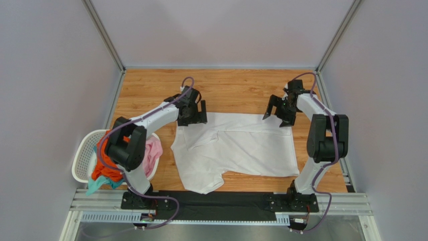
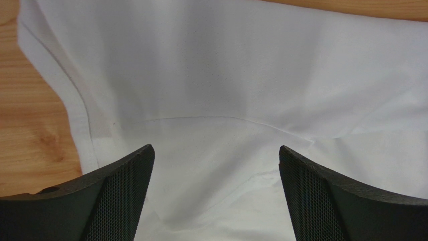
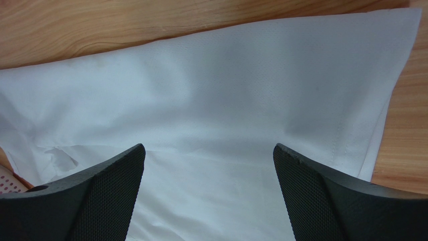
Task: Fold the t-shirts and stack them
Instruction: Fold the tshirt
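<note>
A plain white t-shirt (image 1: 236, 148) lies spread on the wooden table, with a sleeve hanging toward the near edge. It fills the left wrist view (image 2: 226, 75) and the right wrist view (image 3: 216, 95). My left gripper (image 1: 193, 116) hovers over the shirt's far left corner, jaws wide open and empty. My right gripper (image 1: 276, 114) hovers over the far right corner, also wide open and empty. Orange (image 1: 103, 168), teal (image 1: 93, 187) and pink (image 1: 153, 150) shirts are bunched in the basket at the left.
A white perforated laundry basket (image 1: 83, 155) stands at the table's left near corner, partly behind my left arm. Grey walls enclose the table on three sides. Bare wood (image 1: 236, 85) shows beyond the shirt.
</note>
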You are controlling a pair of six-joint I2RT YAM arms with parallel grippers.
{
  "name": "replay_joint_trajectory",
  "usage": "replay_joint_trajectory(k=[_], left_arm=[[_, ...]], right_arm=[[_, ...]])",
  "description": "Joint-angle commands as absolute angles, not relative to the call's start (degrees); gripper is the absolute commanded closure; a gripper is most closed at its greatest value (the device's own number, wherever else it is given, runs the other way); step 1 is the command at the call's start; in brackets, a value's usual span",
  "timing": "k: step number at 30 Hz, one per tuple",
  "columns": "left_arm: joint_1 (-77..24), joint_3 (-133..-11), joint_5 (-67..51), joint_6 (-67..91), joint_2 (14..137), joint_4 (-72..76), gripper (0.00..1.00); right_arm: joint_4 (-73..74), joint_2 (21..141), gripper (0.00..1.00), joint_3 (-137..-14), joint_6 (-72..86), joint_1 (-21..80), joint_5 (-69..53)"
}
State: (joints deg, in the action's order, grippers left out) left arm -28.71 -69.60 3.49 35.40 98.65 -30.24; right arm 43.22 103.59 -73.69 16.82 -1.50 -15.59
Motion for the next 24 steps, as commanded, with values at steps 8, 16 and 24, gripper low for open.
replay_joint_trajectory(k=[8, 16, 24], left_arm=[[-25.4, -76.6, -3.1, 34.6, 112.6, -31.1, 0.00], [-22.2, -89.0, -4.4, 33.8, 123.1, -37.0, 0.00], [-19.9, -111.0, -6.2, 31.5, 136.1, -46.4, 0.00]], right_arm=[[41.1, 113.5, 0.00, -79.6, 17.5, -1.7, -12.2], [41.2, 121.8, 0.00, -88.0, 17.6, -2.0, -13.2], [41.8, 127.2, 0.00, -97.7, 18.5, -2.2, -14.4]])
